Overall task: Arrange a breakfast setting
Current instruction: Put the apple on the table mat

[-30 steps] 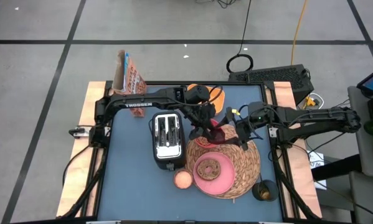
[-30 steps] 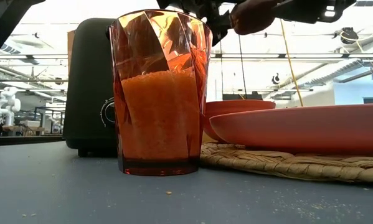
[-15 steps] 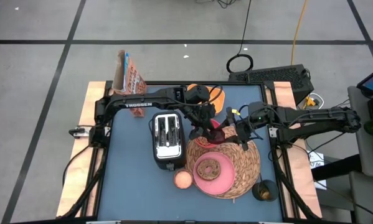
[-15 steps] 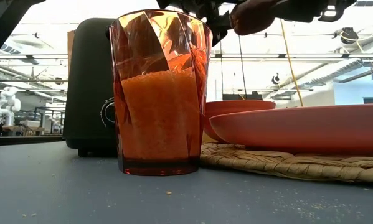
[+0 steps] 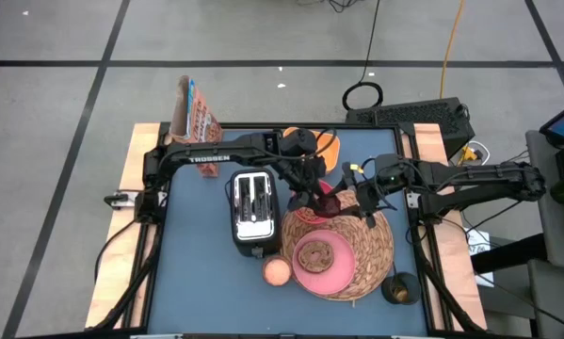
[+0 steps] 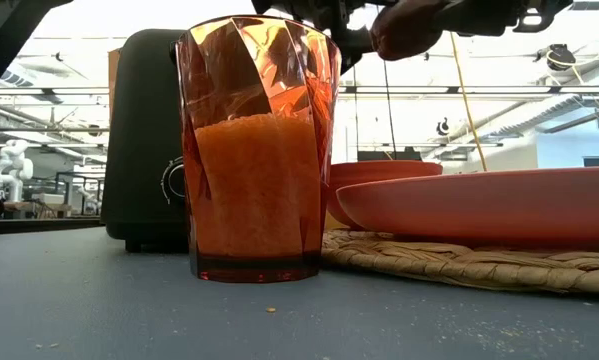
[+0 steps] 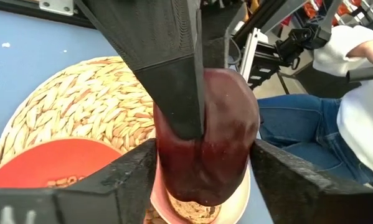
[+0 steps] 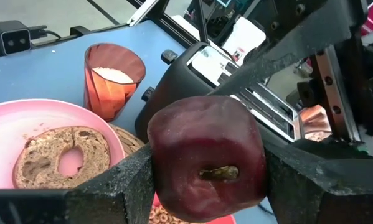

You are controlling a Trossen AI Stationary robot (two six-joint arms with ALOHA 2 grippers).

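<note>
Right wrist view: right gripper (image 8: 205,171) clenched on dark-red apple (image 8: 205,155); left gripper (image 7: 198,168) also grips it. High view: apple above woven placemat's (image 5: 371,250) 11 o'clock edge; bagel (image 5: 313,254) on pink plate (image 5: 324,278).

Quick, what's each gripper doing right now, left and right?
Left gripper: closed on the dark-red fruit.
Right gripper: also closed on the same fruit, held above the placemat.

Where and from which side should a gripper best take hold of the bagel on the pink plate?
Come from straight above: the bagel lies flat on the pink plate, so its sides sit low. Put one finger in the centre hole and the other outside the ring, probably pinching one side.
</note>
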